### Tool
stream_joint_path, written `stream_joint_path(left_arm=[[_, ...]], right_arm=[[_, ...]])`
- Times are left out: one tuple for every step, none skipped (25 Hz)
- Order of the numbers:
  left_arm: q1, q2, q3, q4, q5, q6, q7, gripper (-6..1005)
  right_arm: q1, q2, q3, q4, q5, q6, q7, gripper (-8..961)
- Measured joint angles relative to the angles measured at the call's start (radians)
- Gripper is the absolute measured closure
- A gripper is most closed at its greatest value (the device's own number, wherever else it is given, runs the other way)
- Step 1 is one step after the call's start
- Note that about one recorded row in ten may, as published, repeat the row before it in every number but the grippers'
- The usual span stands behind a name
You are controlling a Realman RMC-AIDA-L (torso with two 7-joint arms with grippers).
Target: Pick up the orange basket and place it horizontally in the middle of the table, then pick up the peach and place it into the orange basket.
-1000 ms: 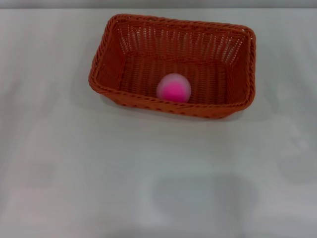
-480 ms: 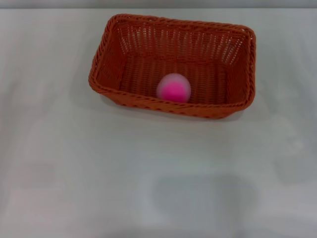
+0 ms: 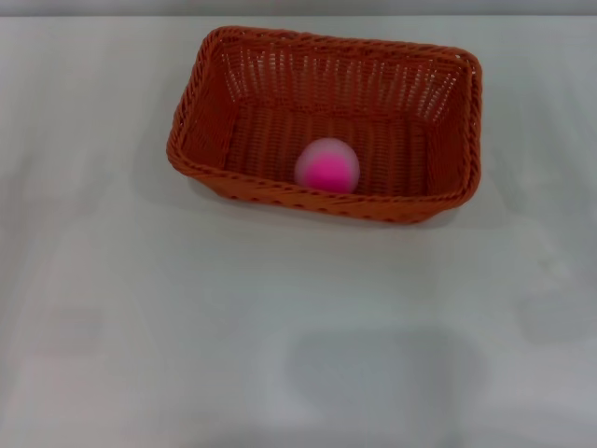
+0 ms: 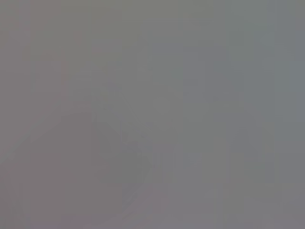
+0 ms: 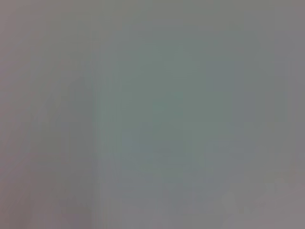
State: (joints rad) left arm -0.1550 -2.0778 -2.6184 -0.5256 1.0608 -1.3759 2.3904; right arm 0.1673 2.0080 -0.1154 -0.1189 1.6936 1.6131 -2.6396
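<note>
The orange basket (image 3: 224, 93) lies lengthwise across the far middle of the white table (image 3: 140, 308) in the head view, its long sides running left to right. Inside it, near the front wall, rests the peach (image 3: 327, 165), pale pink with a magenta patch. Neither gripper nor arm appears in the head view. Both wrist views show only a plain grey surface with no fingers and no objects.
The table's far edge (image 3: 93, 16) runs just behind the basket. Faint shadows fall on the tabletop near the front.
</note>
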Motion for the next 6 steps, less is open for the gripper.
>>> stream_joint_path(left_arm=[[-0.001, 0.001, 0.001, 0.002, -0.002, 0.000, 0.000, 120], [-0.003, 0.001, 0.002, 0.002, -0.002, 0.000, 0.001, 120], [-0.004, 0.001, 0.003, 0.002, -0.002, 0.000, 0.001, 120], [-0.005, 0.001, 0.003, 0.002, -0.002, 0.000, 0.001, 120], [-0.007, 0.002, 0.003, 0.002, -0.002, 0.000, 0.001, 120], [-0.008, 0.002, 0.003, 0.002, -0.002, 0.000, 0.001, 120]], right_arm=[[0.000, 0.000, 0.000, 0.000, 0.000, -0.001, 0.000, 274], [0.001, 0.000, 0.000, 0.001, 0.000, -0.003, 0.000, 274], [0.002, 0.000, 0.000, 0.001, 0.000, -0.005, 0.000, 274], [0.003, 0.000, 0.000, 0.002, 0.001, -0.007, 0.000, 274], [0.004, 0.000, 0.000, 0.002, 0.001, -0.009, 0.000, 274], [0.007, 0.000, 0.000, 0.005, 0.005, -0.013, 0.000, 274]])
